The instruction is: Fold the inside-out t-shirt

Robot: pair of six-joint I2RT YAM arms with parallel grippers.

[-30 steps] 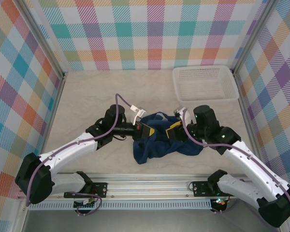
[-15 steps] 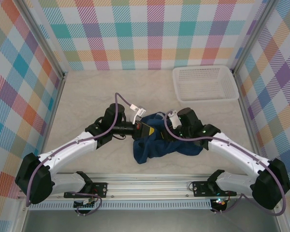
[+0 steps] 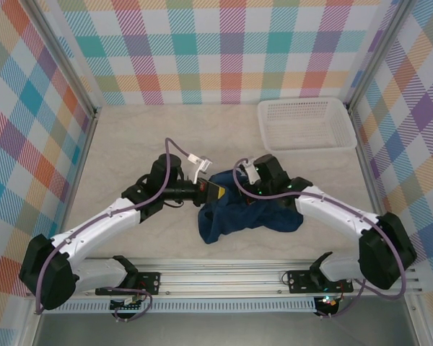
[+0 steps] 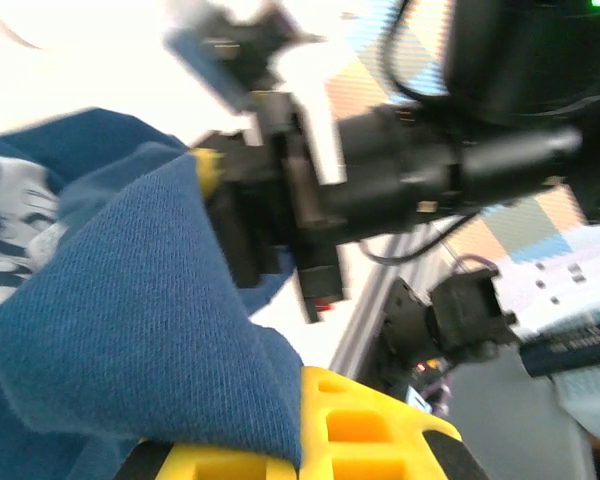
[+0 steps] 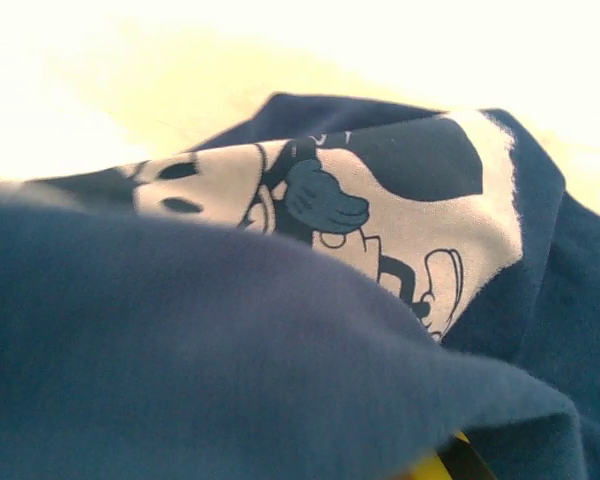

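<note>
The t-shirt [image 3: 254, 213] lies in a crumpled heap on the table [image 3: 130, 137], at the middle front between the two arms. Both grippers meet at its upper left edge, nearly tip to tip. I judge this is to take two neighbouring points on one edge so the cloth can be drawn apart and spread flat before any fold. The left gripper [image 3: 216, 192] is closed on a fold, and its wrist view has navy cloth draped over its yellow finger [image 4: 370, 425]. The right gripper [image 3: 236, 189] is closed as well, with cloth bunched right across its wrist view, so it seems to have a pinch (the bite itself is hidden under the fold). The white print [image 5: 320, 220] shows amid the creases. The left arm stretches well above the table, forward and rightward, with its wrist level. The right arm reaches forward and leftward, its wrist turned to face the other.
</note>
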